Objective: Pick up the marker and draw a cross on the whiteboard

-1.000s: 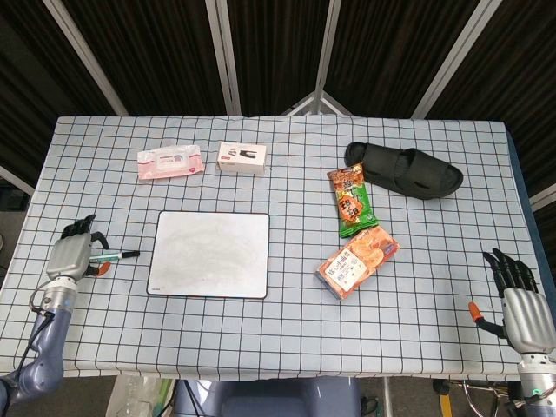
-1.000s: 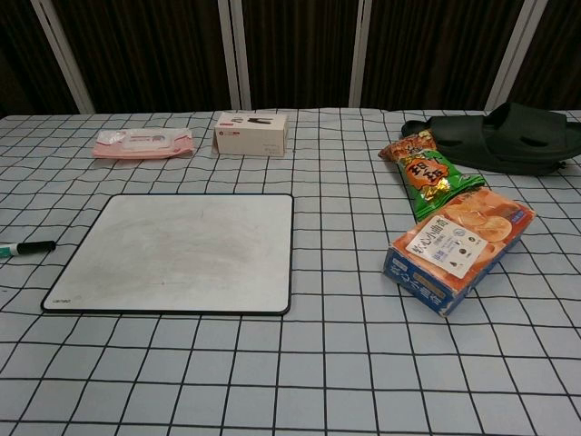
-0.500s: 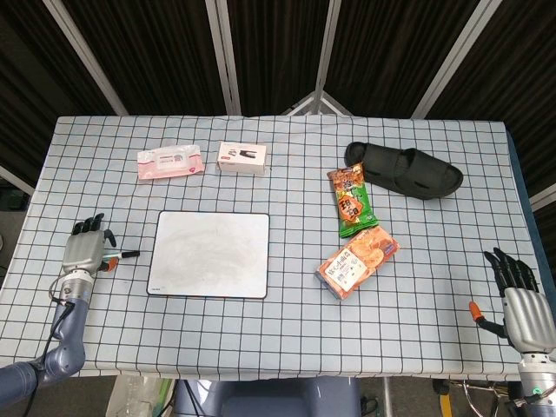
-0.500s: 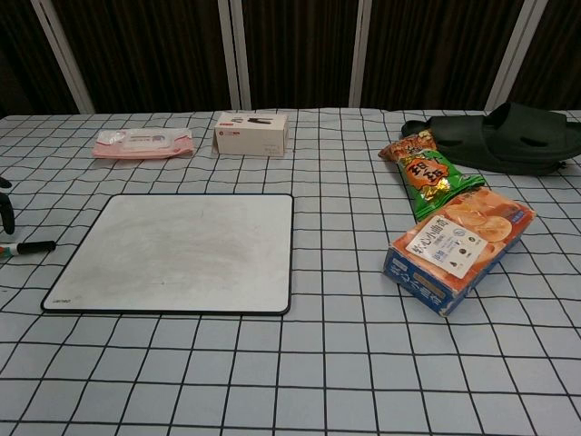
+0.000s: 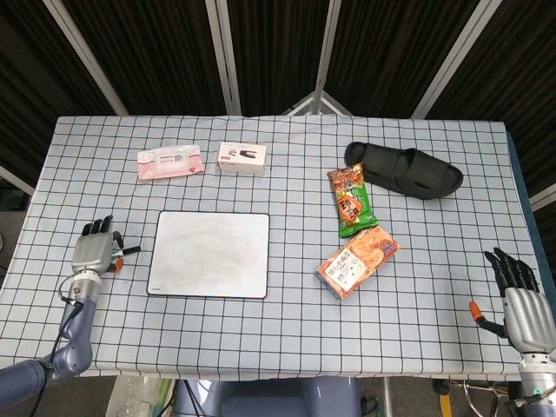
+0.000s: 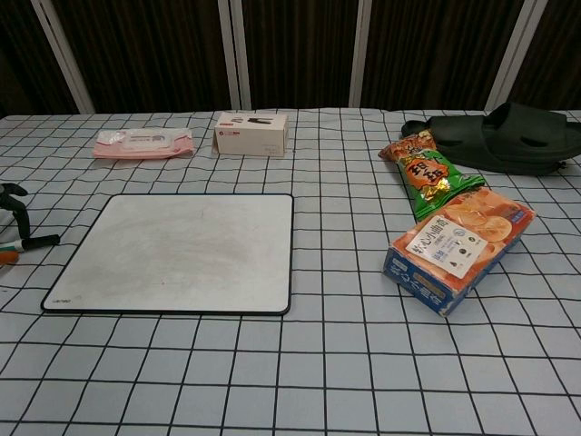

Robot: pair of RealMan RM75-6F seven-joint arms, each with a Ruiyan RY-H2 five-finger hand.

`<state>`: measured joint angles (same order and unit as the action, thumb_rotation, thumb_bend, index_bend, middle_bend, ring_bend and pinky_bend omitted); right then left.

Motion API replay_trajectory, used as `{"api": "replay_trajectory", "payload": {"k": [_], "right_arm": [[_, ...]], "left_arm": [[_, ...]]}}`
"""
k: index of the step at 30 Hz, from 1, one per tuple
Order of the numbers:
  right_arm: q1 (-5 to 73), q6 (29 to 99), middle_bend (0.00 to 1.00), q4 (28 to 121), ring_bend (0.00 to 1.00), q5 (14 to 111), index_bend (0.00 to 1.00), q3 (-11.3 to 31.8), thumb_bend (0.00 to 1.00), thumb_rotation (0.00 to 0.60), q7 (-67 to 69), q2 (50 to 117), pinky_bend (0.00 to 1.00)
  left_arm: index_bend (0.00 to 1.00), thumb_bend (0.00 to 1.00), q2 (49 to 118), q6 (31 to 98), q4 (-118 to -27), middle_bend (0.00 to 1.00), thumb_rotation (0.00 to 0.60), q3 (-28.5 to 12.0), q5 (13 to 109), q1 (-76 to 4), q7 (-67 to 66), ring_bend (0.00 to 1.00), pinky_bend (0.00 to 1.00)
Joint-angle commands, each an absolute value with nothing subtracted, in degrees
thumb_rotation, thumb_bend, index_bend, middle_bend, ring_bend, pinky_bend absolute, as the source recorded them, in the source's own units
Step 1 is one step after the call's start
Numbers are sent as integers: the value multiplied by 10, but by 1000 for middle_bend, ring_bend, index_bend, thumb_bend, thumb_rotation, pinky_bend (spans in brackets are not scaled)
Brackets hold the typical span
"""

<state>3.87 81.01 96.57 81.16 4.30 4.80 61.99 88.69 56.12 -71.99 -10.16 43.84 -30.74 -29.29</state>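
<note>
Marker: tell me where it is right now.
The marker lies on the table's left side, just left of the whiteboard, under the left hand.

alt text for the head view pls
The robot's left hand rests over a marker beside a blank whiteboard on a checked table. Snack packs and a black slipper lie right.

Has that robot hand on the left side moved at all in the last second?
Yes. In the head view the left hand has slid toward the whiteboard, closing the gap, and it now covers most of the marker lying beside the board.
</note>
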Motion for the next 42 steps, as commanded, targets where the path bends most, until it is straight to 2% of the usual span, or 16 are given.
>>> {"api": "replay_trajectory", "payload": {"k": [1, 9, 14, 19, 24, 29, 32, 37, 42], "right_arm": [[38, 811, 0, 966, 0, 812, 0, 43, 343, 600, 48, 620, 0], [38, 812, 0, 964, 0, 812, 0, 44, 343, 600, 48, 621, 0], [37, 815, 0, 962, 0, 812, 0, 44, 344, 600, 51, 621, 0], [37, 815, 0, 962, 0, 812, 0, 45, 343, 600, 51, 622, 0], [37, 815, 0, 962, 0, 812, 0, 45, 344, 600, 51, 622, 0], [37, 815, 0, 962, 0, 812, 0, 45, 344, 600, 52, 621, 0], [37, 814, 0, 962, 0, 810, 0, 46, 343, 600, 53, 622, 0], [38, 811, 0, 961, 0, 807, 0, 47, 343, 600, 56, 621, 0], [39, 809, 0, 960, 0, 806, 0, 47, 344, 600, 58, 621, 0]], "left_arm": [[489, 490, 888, 561, -720, 0, 600, -100, 439, -307, -292, 0, 0], [589, 567, 894, 562, -714, 0, 600, -97, 442, -305, -284, 0, 0], [617, 581, 888, 577, -736, 0, 600, -117, 463, -302, -241, 0, 0], [627, 583, 852, 616, -822, 12, 600, -169, 517, -294, -141, 0, 0], [661, 604, 819, 632, -916, 77, 600, -223, 547, -285, -33, 0, 5], [682, 608, 812, 596, -966, 111, 600, -265, 560, -284, 98, 3, 55], [704, 608, 822, 565, -965, 139, 600, -273, 580, -291, 170, 24, 75], [721, 608, 841, 505, -932, 159, 600, -260, 625, -312, 248, 51, 103], [728, 608, 874, 486, -898, 167, 600, -245, 654, -332, 281, 53, 105]]}}
